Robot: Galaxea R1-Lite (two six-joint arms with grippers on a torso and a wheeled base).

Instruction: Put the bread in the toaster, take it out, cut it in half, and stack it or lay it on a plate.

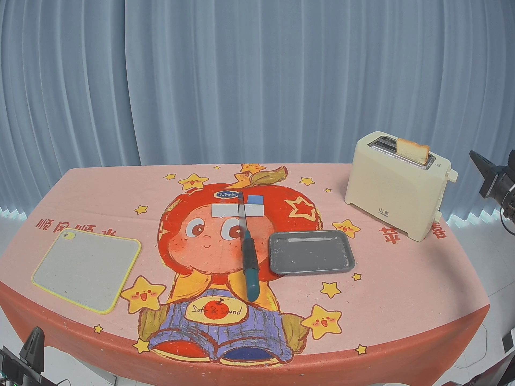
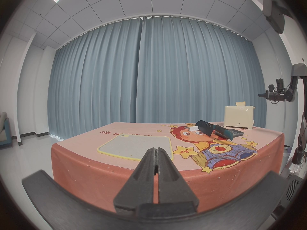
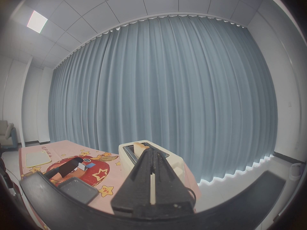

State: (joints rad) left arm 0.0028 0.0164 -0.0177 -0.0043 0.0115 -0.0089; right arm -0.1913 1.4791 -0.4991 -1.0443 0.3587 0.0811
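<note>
On the pink tabletop (image 1: 407,285), bread (image 1: 413,150) juts from the toaster (image 1: 394,191). The right end effector (image 3: 153,151), clenched empty nearby, should open, pinch the exposed edge and lift straight up.

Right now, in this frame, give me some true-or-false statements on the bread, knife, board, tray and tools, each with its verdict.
1. The bread stands in the toaster. True.
2. The knife lies on the board. False: it lies mid-table beside the tray, apart from the board.
3. The left tool is shut. True.
4. The right tool grips the bread. False: it is shut on nothing and apart from the toaster.
5. Bread halves lie on the tray. False: the one slice in sight is in the toaster.
</note>
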